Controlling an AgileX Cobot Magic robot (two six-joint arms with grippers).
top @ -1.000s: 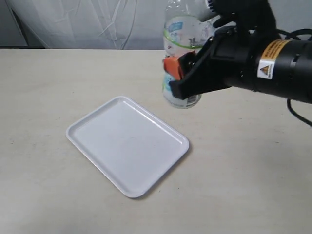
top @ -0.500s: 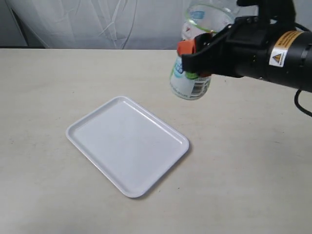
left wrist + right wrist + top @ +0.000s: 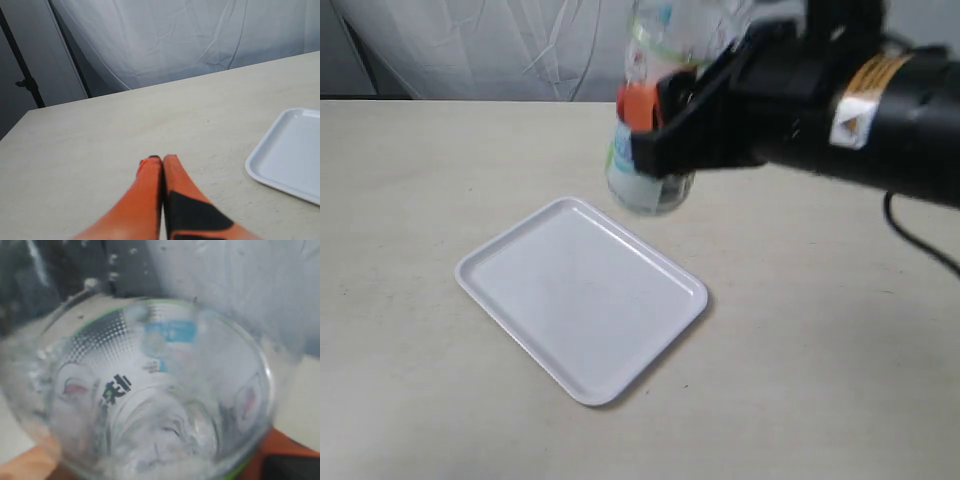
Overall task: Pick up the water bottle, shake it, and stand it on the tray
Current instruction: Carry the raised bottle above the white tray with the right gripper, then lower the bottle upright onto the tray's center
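Note:
My right gripper [image 3: 655, 135] is shut on the water bottle [image 3: 645, 190], a clear bottle with a white and green label, held in the air just beyond the far edge of the tray [image 3: 580, 295]. The bottle is blurred with motion and its cap is out of sight. Up close in the right wrist view the bottle [image 3: 145, 400] fills the picture and hides most of the fingers. The flat white tray lies on the table with nothing on it; one corner of the tray [image 3: 290, 150] shows in the left wrist view. My left gripper [image 3: 161, 159] is shut, its orange fingers pressed together above bare table.
A pale beige table [image 3: 430, 170] carries the tray. A white cloth backdrop [image 3: 470, 50] hangs along the far edge. A dark stand pole [image 3: 22, 75] rises beyond the table's corner in the left wrist view.
The right arm swung the bottle right and up, then back to the left and lower, closer to the tray's far edge. The tray has stayed put.

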